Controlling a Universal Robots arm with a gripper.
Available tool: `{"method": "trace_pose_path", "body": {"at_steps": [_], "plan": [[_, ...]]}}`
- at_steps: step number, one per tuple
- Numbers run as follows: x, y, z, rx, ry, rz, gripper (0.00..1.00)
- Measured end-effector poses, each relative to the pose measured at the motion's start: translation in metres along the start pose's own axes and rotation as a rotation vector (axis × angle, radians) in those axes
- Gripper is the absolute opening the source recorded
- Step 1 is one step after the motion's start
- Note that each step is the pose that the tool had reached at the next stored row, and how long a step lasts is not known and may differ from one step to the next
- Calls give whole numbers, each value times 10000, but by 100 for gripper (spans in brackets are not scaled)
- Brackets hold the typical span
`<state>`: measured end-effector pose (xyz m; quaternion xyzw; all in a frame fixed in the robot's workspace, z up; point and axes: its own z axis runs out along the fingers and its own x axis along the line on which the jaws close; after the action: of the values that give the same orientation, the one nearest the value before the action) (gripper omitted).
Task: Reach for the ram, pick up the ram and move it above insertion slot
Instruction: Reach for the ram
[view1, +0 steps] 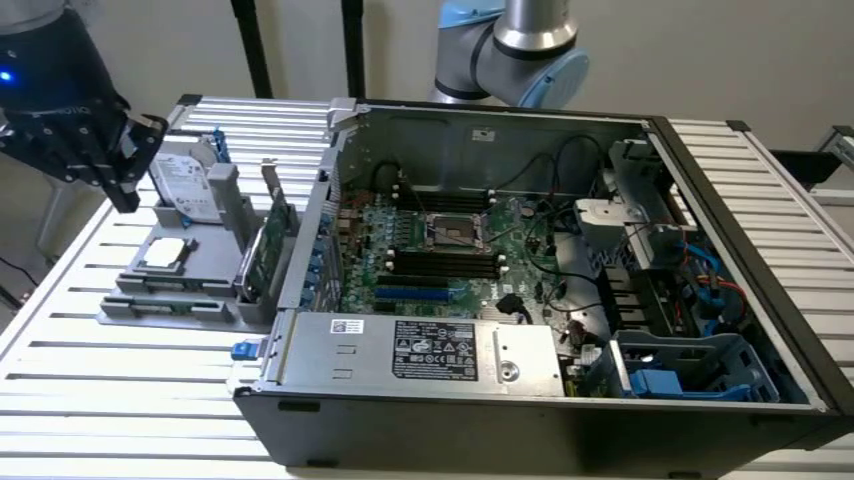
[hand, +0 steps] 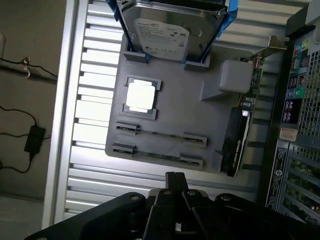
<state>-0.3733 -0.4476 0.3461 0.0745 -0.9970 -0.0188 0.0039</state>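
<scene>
Two ram sticks stand edge-up in a grey holder (hand: 170, 107): one ram stick (hand: 160, 134) and a second (hand: 156, 154) parallel to it, nearer my gripper. Seen from the wrist, my gripper (hand: 175, 178) hangs above the slatted table just off the holder's edge, fingers together with nothing between them. In the exterior view the gripper (view1: 123, 192) is high at the exterior view's left, beside the holder (view1: 171, 300) and apart from it. The motherboard's dark memory slots (view1: 447, 262) lie inside the open computer case (view1: 534, 390).
The holder also carries a hard drive (hand: 164, 34), a processor (hand: 140, 96) and a taller green expansion card (hand: 239, 142) with a bracket. The case wall (hand: 295, 125) rises beside the holder. Cables (hand: 25, 135) lie off the table's edge.
</scene>
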Motion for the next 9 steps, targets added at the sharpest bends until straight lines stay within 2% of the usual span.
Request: {"method": "trace_pose_path", "body": {"at_steps": [9], "plan": [[0, -1, 22, 7, 62, -1639, 11]]}}
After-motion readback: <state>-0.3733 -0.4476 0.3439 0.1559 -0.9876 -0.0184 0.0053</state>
